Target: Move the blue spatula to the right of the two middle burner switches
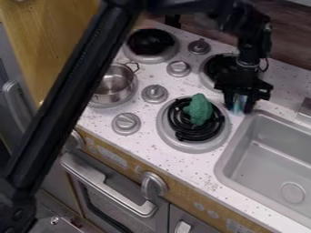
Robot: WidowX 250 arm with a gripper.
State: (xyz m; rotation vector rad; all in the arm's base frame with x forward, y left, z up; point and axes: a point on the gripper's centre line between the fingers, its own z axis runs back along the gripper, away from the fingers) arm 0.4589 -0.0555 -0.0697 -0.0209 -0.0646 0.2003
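Saw the oven door [112, 195] at the near left, below a long silver handle [106, 186], and a large front knob [154, 185] just to its right. Noticed the sink [222, 170] along the right side, set into the speckled white counter [176, 166]. Found a near burner [182, 144] left of the sink, with a bumpy green thing [198, 109] on its black coil. Counted four burner switches in a slanting row from near left to far right: nearest [126, 124], near middle [155, 93], far middle [178, 68] and farthest [199, 46].

Spotted the gripper [238, 110] low over the counter, between the near burner and the sink's far left corner. Made out pale blue at its lower end and took this for the blue spatula [238, 102], well to the right of the two middle switches. Could not tell whether the gripper was wide, narrow or holding the spatula.

Saw a silver pot [112, 86] on the left burner [108, 105], partly behind the black arm [72, 91]. Farther back, found a far left burner [150, 44] with a dark centre and a far right burner [209, 75] partly behind the gripper.
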